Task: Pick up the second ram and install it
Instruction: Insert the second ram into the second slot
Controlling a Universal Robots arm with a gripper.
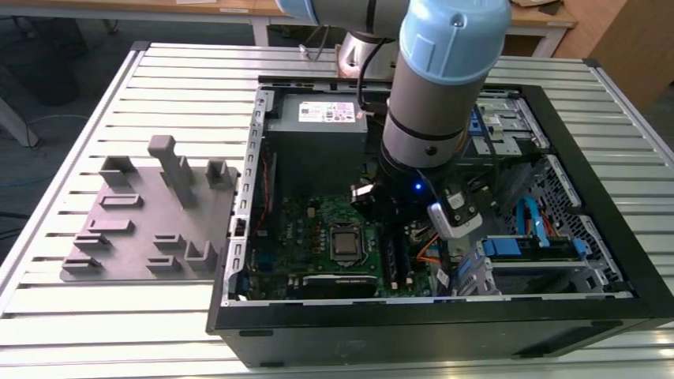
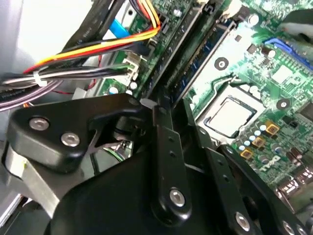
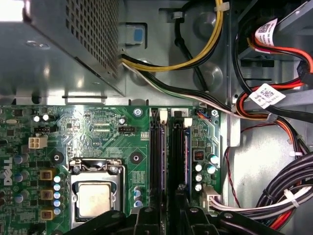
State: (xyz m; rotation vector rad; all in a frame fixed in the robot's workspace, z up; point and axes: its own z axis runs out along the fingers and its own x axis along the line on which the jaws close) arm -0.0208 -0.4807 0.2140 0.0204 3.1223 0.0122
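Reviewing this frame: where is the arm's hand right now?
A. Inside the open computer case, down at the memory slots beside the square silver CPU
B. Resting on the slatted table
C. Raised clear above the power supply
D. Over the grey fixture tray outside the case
A. In the exterior view the black hand is down inside the open black computer case, and the first wrist view looks onto the long dark memory slots beside the square silver CPU.

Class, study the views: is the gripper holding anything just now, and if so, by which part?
It cannot be told. The gripper sits down at the RAM slots beside the CPU, touching or nearly touching a stick there, but whether it grips it is hidden.
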